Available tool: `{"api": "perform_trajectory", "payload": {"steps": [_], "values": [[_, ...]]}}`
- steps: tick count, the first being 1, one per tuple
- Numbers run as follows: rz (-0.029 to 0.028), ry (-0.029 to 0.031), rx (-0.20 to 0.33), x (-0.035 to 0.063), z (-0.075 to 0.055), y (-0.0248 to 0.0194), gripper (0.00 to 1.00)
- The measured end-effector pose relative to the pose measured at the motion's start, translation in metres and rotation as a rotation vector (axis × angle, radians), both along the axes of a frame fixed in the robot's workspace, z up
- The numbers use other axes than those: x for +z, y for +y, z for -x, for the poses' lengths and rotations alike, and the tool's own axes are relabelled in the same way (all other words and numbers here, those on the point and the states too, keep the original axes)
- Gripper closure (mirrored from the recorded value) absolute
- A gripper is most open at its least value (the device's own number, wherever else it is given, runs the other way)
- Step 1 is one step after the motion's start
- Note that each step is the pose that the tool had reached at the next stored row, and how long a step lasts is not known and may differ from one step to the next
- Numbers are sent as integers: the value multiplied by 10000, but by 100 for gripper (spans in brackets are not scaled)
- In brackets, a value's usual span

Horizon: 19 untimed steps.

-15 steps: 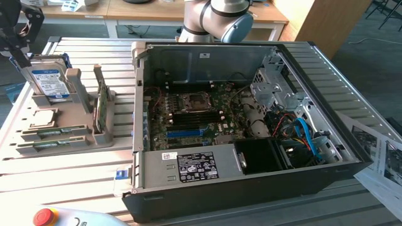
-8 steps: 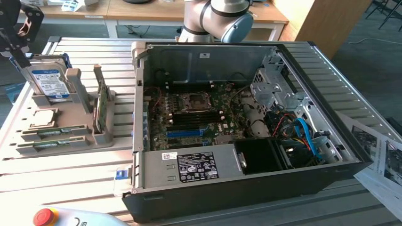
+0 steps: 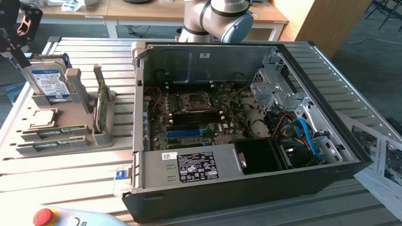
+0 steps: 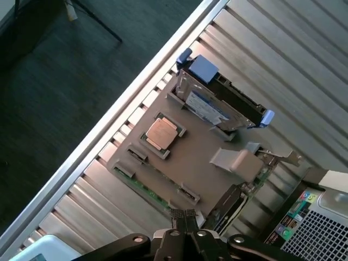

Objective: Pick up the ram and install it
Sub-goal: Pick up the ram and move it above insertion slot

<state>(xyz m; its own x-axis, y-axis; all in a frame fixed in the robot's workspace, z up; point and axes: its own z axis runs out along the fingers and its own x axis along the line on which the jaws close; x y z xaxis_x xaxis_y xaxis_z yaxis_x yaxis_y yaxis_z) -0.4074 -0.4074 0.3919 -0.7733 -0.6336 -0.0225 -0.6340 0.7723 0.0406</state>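
The end effector (image 4: 185, 215) has its fingers pressed together, tip against tip, as the wrist view shows looking down past them onto the tray (image 4: 190, 168). In the exterior view the end effector (image 3: 22, 60) hangs over the tray's (image 3: 82, 141) far end, in front of the upright hard drive (image 3: 50, 80).

The ram (image 4: 142, 189) lies low in a slot at the tray's other end, well apart from the fingers, with the CPU (image 4: 162, 133) between it and the hard drive (image 4: 209, 106). The ram's (image 3: 50, 145) long axis runs across the bench (image 3: 63, 179), one end toward the bench edge beside the tray and the other toward the case (image 3: 251, 188).

The exterior view looks into the open case, at the motherboard (image 3: 188, 117).
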Motion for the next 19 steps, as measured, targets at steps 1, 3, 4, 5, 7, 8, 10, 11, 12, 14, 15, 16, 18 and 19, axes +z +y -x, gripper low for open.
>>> {"api": "perform_trajectory", "payload": {"steps": [1,3,4,5,7,8,10,11,12,14,15,16,18,19], "values": [[1,1,179,0,0,0,90],[3,0,539,-1,0,0,90],[4,0,719,-1,0,0,90],[5,0,898,-1,0,0,90],[8,1,1270,-1,0,0,90],[9,0,1449,-1,0,0,90],[12,0,1809,-2,0,0,90],[14,1,1989,-1,0,0,90],[16,1,2169,-1,0,0,90],[18,1,2545,-2,0,0,90],[19,0,2725,-2,0,0,90],[21,1,2904,-1,0,0,90],[23,1,3275,-2,0,0,90],[24,1,3456,-2,0,0,90]]}}
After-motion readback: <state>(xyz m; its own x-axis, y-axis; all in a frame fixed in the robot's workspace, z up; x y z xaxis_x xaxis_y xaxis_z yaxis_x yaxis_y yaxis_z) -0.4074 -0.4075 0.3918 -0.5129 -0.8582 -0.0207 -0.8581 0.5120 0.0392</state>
